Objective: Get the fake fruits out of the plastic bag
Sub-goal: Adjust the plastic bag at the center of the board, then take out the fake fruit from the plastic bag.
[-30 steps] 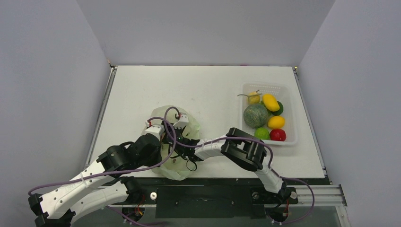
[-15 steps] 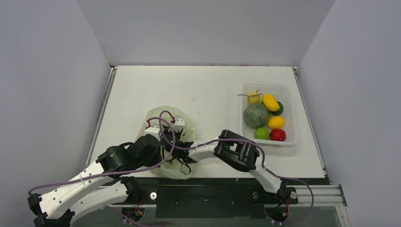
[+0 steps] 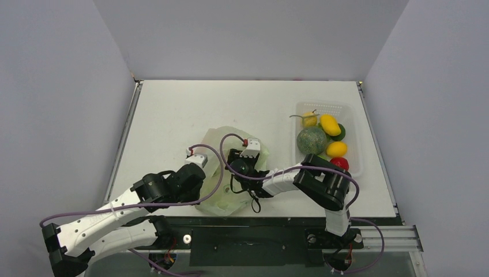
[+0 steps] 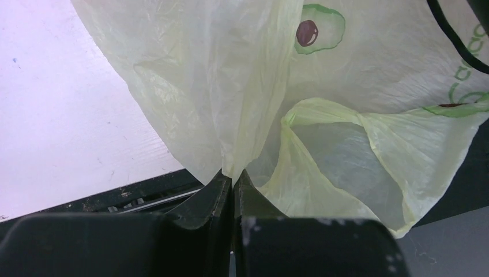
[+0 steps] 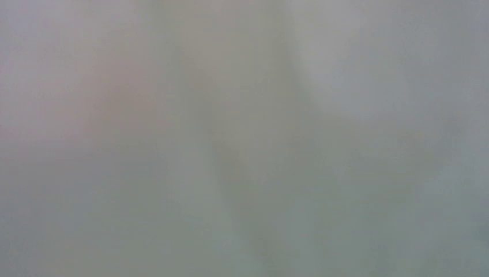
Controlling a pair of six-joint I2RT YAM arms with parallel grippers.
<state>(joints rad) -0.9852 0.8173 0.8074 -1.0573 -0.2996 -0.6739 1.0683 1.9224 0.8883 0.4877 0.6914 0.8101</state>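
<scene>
Basket w/ fruits, melon, pear; bag contents unseen.

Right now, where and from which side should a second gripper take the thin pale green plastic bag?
Probably take the thin pale green plastic bag at its opening's folded rim, from the right of the left gripper, which pinches the bunched film; that rim stands free as a thin edge.

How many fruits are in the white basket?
7: pear and yellow fruit at back, dark green one right, melon middle, orange one, red one front. The right arm hides a green one.
</scene>
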